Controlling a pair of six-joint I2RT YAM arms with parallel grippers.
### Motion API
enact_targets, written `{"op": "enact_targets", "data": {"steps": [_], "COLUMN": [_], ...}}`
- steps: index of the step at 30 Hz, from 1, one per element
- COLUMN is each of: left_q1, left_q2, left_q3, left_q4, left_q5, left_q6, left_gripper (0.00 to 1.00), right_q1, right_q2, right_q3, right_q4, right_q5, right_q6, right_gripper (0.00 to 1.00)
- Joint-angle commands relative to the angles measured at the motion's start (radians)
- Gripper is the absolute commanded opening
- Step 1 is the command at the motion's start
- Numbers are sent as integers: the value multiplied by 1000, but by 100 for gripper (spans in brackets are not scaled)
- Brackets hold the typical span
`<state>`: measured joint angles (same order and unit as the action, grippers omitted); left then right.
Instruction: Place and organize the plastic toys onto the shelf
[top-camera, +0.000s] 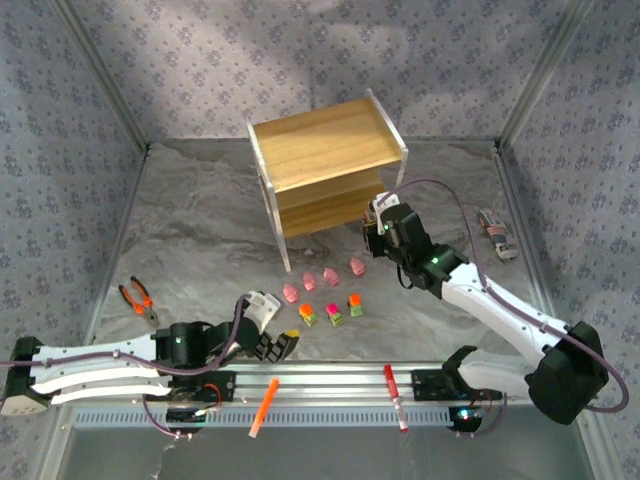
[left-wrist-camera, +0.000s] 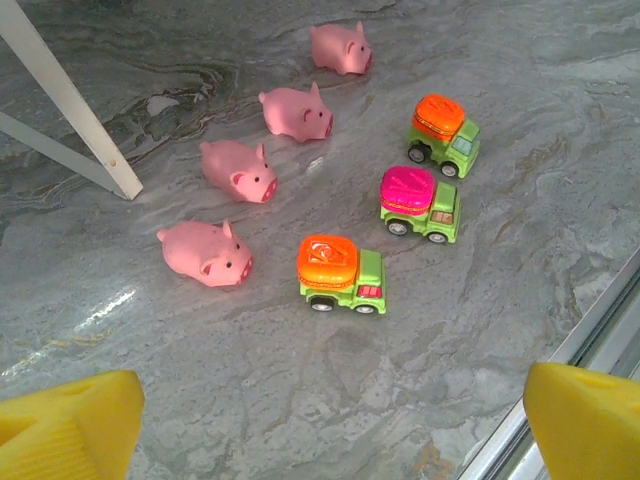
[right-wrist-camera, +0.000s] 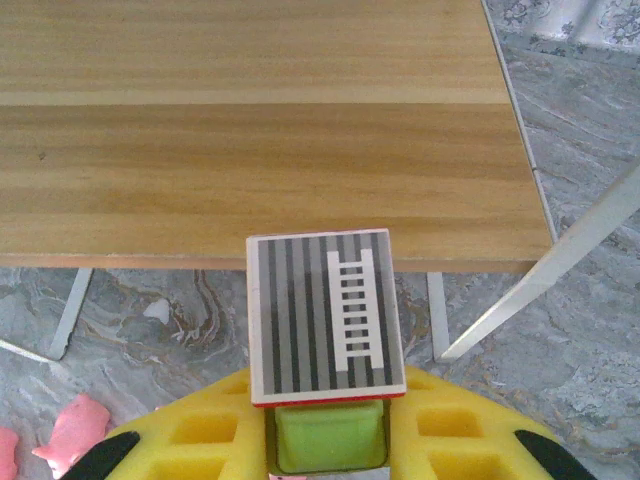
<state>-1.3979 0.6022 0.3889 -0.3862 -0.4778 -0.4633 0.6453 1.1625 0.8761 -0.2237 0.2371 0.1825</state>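
Plastic toys (top-camera: 335, 315) mostly lie loose on the table (top-camera: 200, 240) in front of the shelf (top-camera: 325, 150): four pink pigs (left-wrist-camera: 237, 170) in a slanting row, with three green trucks (left-wrist-camera: 341, 272) just beside them, two topped orange and one pink. The fourth toy, a ladder-topped truck (right-wrist-camera: 325, 315) with a green body, is clamped between the yellow pads of the right gripper (right-wrist-camera: 325, 445), whose jaws are closed tight on its sides. It hangs just short of the front edge of a wooden board, near that board's right corner; from overhead this looks like the lower tier. It is not yet set down. The left gripper (left-wrist-camera: 325, 430) hovers low near the toys on the table, its jaws spread wide with nothing between them. The main risk, as I judge it, is releasing too early. The truck has wheels and sits at the lip, so it could roll or tip off the front and land among the pigs below. Pushing in too low could knock the truck's nose against the board edge and twist it in the grip. The thin white leg at that corner is close, so a sideways drift could catch a finger on it. Pliers (top-camera: 138, 300), an orange marker (top-camera: 263, 408) and a red pen (top-camera: 394, 395) lie well apart from the toys.
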Motion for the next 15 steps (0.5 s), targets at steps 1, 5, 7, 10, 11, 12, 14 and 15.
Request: {"op": "enact_targets", "data": {"steps": [1,5,7,10,11,12,14,15], "left_q1": [-15,-18,-19,-21,-21,-21,-21,-22], "left_q2": [-9,-7,-9,-8,-6,-9,-9,-12], "left_q3": [-4,-2,-2,-2,-1,-1,-1,-1], "left_q4": [-6,-6,-8,-10,-11,-13,-16,-19], "left_q5": [-29,-31,-35,-37,-38,-40,-47,-52], "left_q6": [2,2,2,0,0,0,-3,-4], "left_gripper": [98,99,99,99,99,99,99,99], "right_q1": [-20,-41,-50,-63,-66,-68,-71,-71], "right_q2": [22,48,57,70,74,79,89,95], "right_q3": [38,52,58,71,74,78,87,91], "right_q4": [23,40,51,57,61,62,63,65], "right_q5": [-31,-43,-48,-51,-51,-54,-53,-50], "right_q6": [-34,-41,-43,-44,-46,-47,-54,-58], "right_gripper": [17,17,17,17,17,17,17,17]}}
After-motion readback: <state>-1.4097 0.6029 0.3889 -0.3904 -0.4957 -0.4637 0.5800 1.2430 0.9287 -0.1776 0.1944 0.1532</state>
